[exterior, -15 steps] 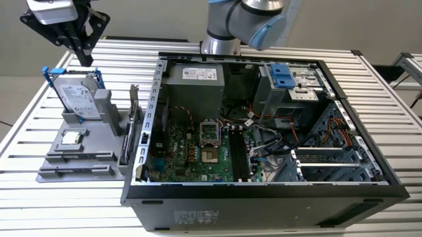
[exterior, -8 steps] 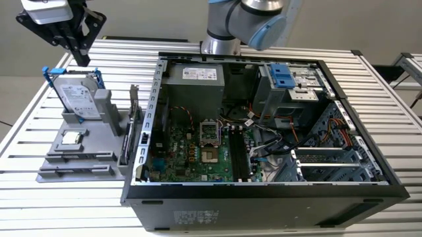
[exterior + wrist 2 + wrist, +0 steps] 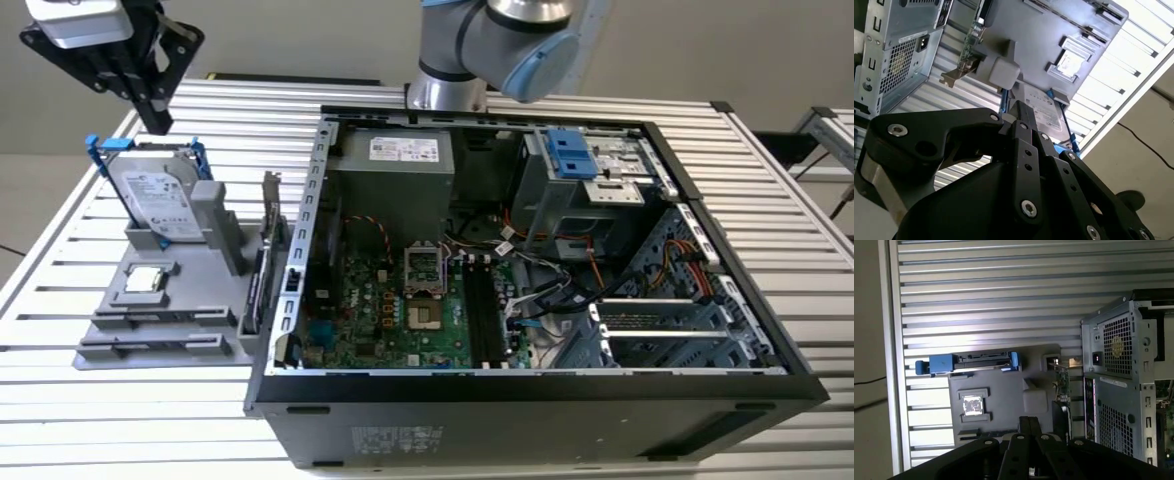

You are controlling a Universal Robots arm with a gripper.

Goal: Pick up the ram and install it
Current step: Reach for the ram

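In the exterior view, the black metal gripper (image 3: 156, 122), jaws together and empty, hangs above a gray plastic tray (image 3: 198, 292). The thin dark ram (image 3: 158, 320) lies in a front groove. In the second wrist view, a boxy hard drive (image 3: 1046, 112) stands in the tray. In the first wrist view, a square silver chip (image 3: 973, 405) sits in a recess.

ram (image 3: 160, 317): long, thin, dark strip, seen edge-on. stands on its long edge in a raised slot at the front of the grey holder (image 3: 203, 290), on the slatted counter (image 3: 54, 250) toward the exterior view's left. level, running across the holder, just in front of the square silver chip (image 3: 144, 280). a second dark strip (image 3: 150, 345) lies parallel, just beside it. chips on the board too small to tell.
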